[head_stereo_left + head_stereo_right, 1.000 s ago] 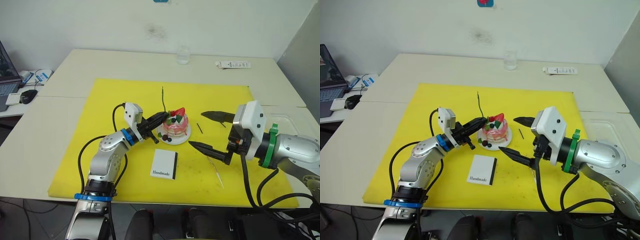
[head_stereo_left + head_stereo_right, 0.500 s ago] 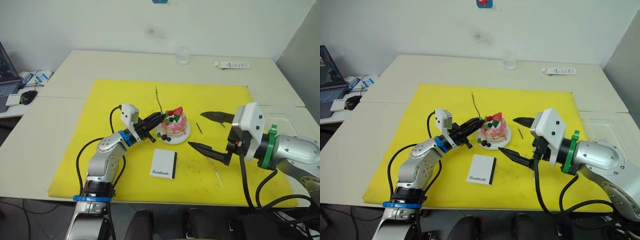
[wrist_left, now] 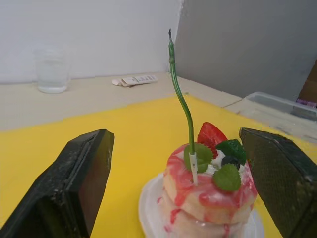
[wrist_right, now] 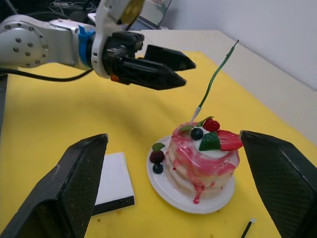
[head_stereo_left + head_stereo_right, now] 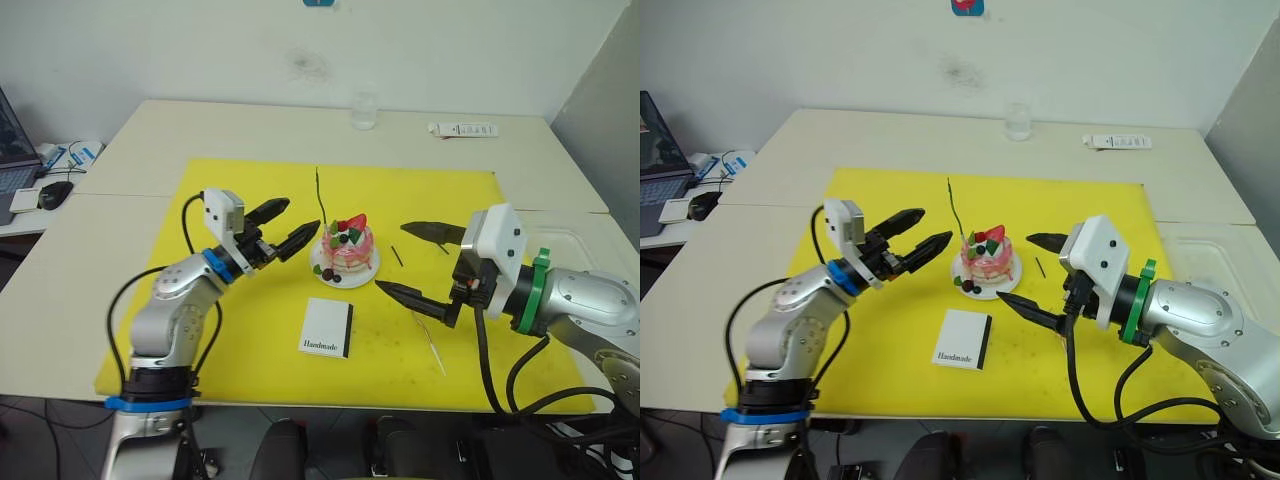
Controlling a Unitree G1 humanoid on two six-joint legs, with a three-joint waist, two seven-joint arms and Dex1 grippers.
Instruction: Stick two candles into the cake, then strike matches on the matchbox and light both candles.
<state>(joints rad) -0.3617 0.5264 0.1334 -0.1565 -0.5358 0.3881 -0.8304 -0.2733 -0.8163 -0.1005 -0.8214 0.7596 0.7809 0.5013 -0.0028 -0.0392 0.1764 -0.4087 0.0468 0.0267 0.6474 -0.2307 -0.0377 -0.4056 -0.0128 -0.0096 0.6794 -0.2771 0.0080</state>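
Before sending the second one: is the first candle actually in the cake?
In. The candle stands upright, leaning slightly, its base sunk into the top of the cake, and the open left claw is clear of it.

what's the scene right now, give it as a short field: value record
cake: pink-and-white cake on a white plate, on the yellow mat
candle in cake: green candle stands in the top
second candle: pale candle lies on the mat by the right gripper
matchbox: matchbox flat on the mat, nearer than the cake
left gripper: left gripper open, apart from the cake
right gripper: right gripper open, empty
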